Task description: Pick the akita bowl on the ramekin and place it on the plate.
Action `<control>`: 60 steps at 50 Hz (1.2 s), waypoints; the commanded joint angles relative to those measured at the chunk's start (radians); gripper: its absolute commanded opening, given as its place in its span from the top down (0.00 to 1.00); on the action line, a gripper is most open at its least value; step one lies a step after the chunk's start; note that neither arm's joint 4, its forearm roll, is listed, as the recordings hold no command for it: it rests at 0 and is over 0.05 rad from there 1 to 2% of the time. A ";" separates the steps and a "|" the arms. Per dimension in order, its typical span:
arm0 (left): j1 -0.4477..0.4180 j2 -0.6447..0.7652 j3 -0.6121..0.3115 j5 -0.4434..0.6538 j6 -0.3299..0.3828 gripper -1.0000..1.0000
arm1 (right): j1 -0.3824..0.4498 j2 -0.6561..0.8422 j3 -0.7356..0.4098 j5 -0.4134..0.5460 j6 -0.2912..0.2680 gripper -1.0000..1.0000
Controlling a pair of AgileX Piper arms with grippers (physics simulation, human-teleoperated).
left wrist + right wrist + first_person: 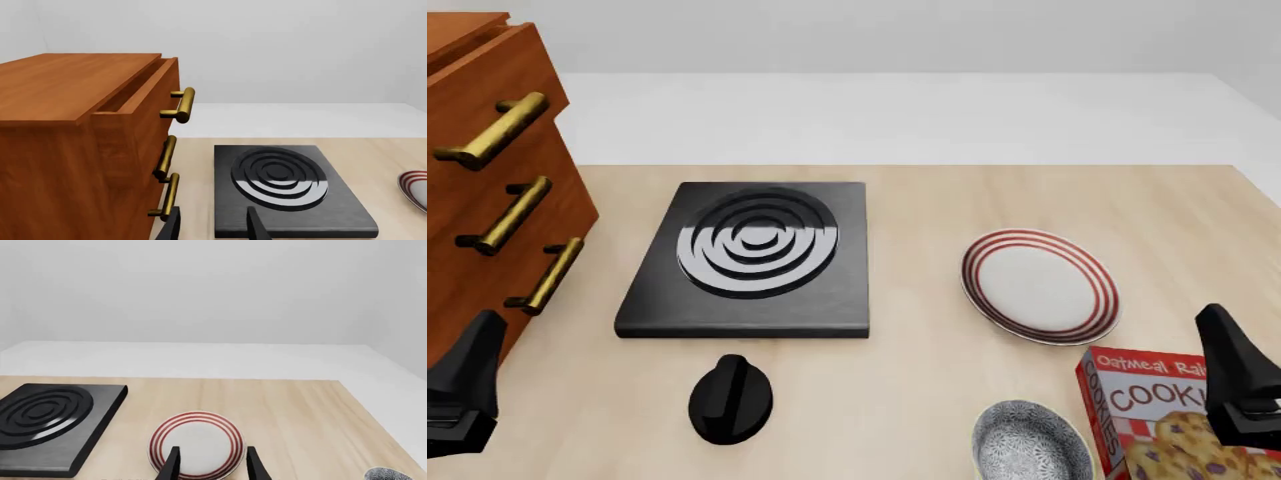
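Observation:
The akita bowl (1034,443), speckled dark inside with a pale rim, stands at the front edge of the table, just left of a cookie box. Another speckled bowl shows at the corner of the right wrist view. The ramekin is hidden. The plate (1041,285) with red rings lies behind the bowl, at right of centre, and shows between the fingers in the right wrist view (197,442). My right gripper (1228,355) (212,467) hangs open, right of the bowl and above the box. My left gripper (474,360) (213,230) is open by the drawers, far from the bowl.
A wooden drawer cabinet (487,200) with brass handles stands at the left, its top drawer slightly open (133,95). A black stove burner (754,255) sits mid-table, with a black knob (731,398) in front of it. A red cookie box (1168,420) stands at the front right.

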 commanded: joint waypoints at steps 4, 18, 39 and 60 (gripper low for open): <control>0.000 0.000 0.000 0.000 0.000 0.00 | -0.018 -0.009 0.000 0.028 0.005 0.00; 0.000 0.000 0.000 0.000 0.000 0.00 | -0.021 -0.040 -0.021 0.067 0.011 0.00; 0.000 0.000 0.000 0.000 0.000 0.00 | 0.151 0.289 -0.545 0.456 -0.105 0.00; 0.000 0.000 0.000 0.000 0.000 0.00 | 0.357 0.579 -0.678 0.747 -0.053 0.00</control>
